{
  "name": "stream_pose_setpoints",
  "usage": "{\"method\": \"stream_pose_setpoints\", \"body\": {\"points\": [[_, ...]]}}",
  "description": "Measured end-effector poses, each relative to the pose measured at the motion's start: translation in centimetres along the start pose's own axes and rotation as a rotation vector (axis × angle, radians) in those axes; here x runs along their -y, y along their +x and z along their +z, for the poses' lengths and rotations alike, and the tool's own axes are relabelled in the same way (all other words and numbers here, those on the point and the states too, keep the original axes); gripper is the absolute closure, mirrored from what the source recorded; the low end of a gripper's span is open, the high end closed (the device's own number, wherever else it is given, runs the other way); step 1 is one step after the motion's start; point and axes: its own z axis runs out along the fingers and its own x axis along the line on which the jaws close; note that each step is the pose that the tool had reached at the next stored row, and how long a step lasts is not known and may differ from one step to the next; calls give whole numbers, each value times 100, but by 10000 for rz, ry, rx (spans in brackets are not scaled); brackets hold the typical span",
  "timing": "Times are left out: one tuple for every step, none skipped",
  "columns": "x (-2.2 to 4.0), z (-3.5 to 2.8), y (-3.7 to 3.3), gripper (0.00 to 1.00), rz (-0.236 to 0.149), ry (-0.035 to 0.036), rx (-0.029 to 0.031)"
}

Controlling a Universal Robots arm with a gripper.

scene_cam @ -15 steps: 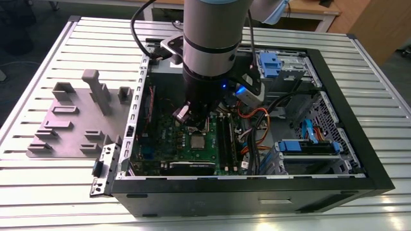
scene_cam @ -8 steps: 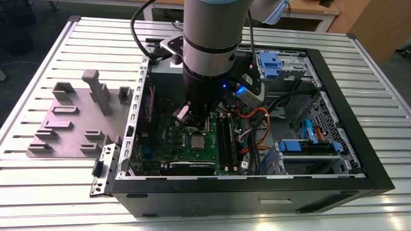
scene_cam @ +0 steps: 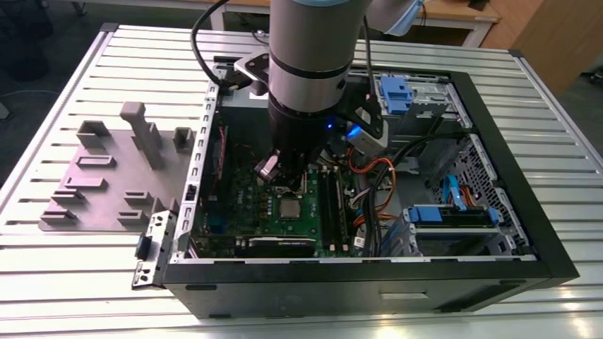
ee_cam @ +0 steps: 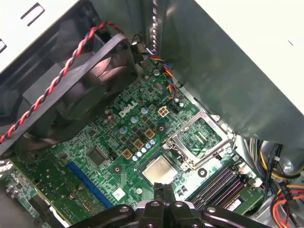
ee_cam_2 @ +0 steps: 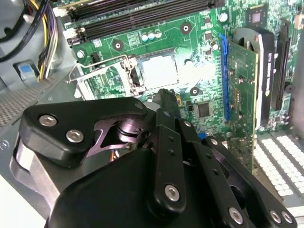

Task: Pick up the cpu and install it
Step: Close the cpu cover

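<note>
— Where is the cpu (scene_cam: 289,207)?

— Flat in the square socket on the green board (scene_cam: 247,212), inside the open computer case (scene_cam: 377,300); the case stands on the slatted table (scene_cam: 75,282); in the first wrist view the cpu (ee_cam: 161,170) lies silver side up.

— And the metal frame?

— The frame (ee_cam: 202,135) is swung open and lies just beside the cpu, hinged at the socket's edge.

— The gripper?

— The gripper (scene_cam: 288,185) hangs from the arm (scene_cam: 306,63) over the socket; in both wrist views its fingers are drawn together into one narrow black tip with nothing between them; in the second wrist view the gripper (ee_cam_2: 166,97) ends just beside the cpu (ee_cam_2: 159,71); whether it touches the cpu I cannot tell.

— What else is near?

— Memory sticks (scene_cam: 330,201) run just beside the socket, toward the exterior view's right; a black fan (ee_cam: 80,90) sits near the board's far edge in the first wrist view; blue brackets (scene_cam: 394,95) are fixed further toward the exterior view's right; a grey holder plate (scene_cam: 104,191) lies on the table beside the case, at the exterior view's left.
</note>
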Motion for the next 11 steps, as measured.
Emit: {"method": "stream_pose_setpoints", "body": {"points": [[0, 2, 0, 89, -180, 1, -3], [0, 3, 0, 89, -359, 2, -7], [0, 4, 0, 89, -540, 2, -10], [0, 6, 0, 89, -708, 3, -13], [4, 9, -4, 89, -812, 3, -13], [15, 13, -15, 89, -846, 3, -13], [27, 14, -28, 89, -861, 3, -15], [40, 15, -42, 89, -872, 3, -15], [53, 16, -57, 89, -883, 3, -15], [63, 18, -71, 89, -892, 4, -15], [72, 19, -84, 89, -904, 4, -16]]}}
